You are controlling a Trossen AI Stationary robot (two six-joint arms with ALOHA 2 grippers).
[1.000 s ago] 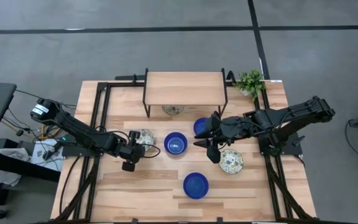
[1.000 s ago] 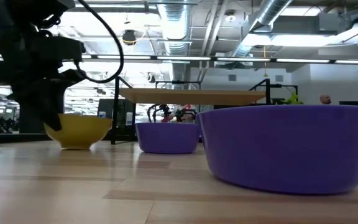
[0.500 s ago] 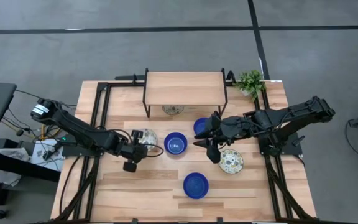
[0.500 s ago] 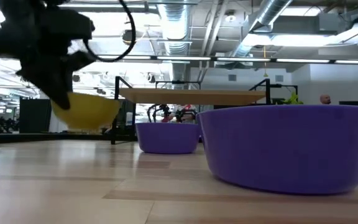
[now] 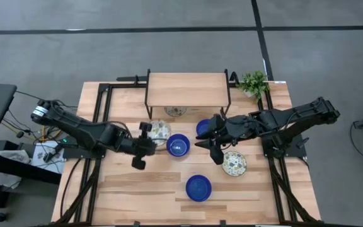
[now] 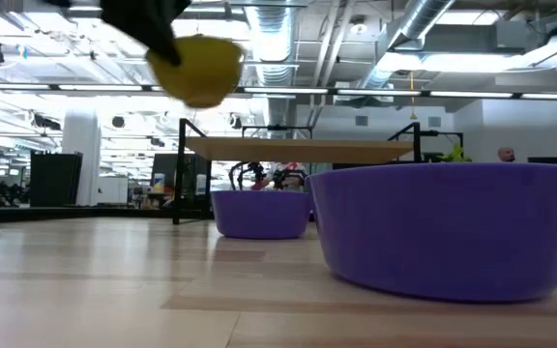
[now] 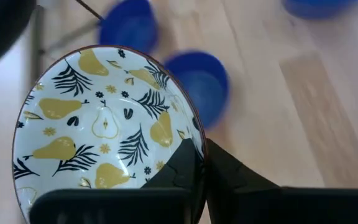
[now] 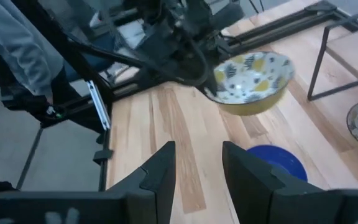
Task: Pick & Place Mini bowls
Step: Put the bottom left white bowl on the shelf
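Observation:
My left gripper (image 5: 150,140) is shut on a mini bowl (image 5: 159,132) that is yellow outside and white inside with a yellow pear pattern. The bowl hangs well above the table in the low view (image 6: 201,68), beside the solid blue bowl (image 5: 178,145). My right gripper (image 5: 209,150) is open and hovers between a second blue bowl (image 5: 202,128) and a patterned bowl (image 5: 234,163) resting on its base. A third blue bowl (image 5: 198,188) sits near the table's front edge. Another patterned bowl (image 5: 175,111) lies under the shelf. My left gripper (image 7: 201,152) holds the pear-patterned bowl by its rim (image 7: 194,134). One finger (image 7: 176,171) is inside the bowl and the other (image 7: 232,177) is outside against the wall. The bowl is lifted clear of the table, tilted slightly, its opening facing mostly up.
A low wooden shelf on a black frame (image 5: 188,89) stands at the far middle of the table. A small green potted plant (image 5: 253,82) is at the far right corner. Black rails (image 5: 99,120) run along both sides. Bare wood lies at the near left.
My left gripper has lifted the pear-patterned bowl off the table and carried it up and toward the table's right, closer to the middle blue bowl. The bowl has gone from resting on the wood to hanging well above it.

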